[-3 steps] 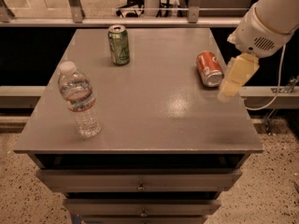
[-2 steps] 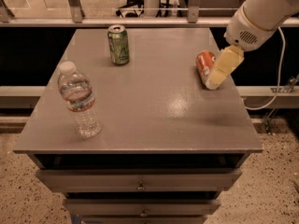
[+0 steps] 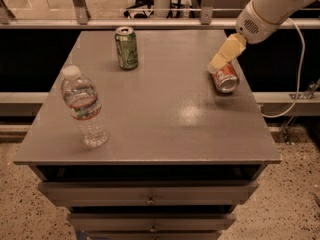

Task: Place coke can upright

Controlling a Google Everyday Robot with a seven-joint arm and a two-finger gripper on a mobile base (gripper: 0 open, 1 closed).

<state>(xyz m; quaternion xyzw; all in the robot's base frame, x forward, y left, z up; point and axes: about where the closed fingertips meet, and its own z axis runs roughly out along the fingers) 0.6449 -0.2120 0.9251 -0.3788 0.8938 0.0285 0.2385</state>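
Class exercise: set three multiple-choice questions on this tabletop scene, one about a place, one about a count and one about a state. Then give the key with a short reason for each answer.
1. Where on the table is the coke can?
A. near the right edge
B. at the front left corner
C. in the centre

2. How many drink cans are on the table?
A. one
B. two
C. three

3. How does the coke can rest?
A. upright
B. on its side
C. upside down

Key:
1 A: the coke can is close to the right edge, and the gripper is at its far end.
2 B: only the green can and the coke can are there. The third container is a water bottle.
3 B: the coke can's silver end faces the camera, whereas the green can stands on its base.
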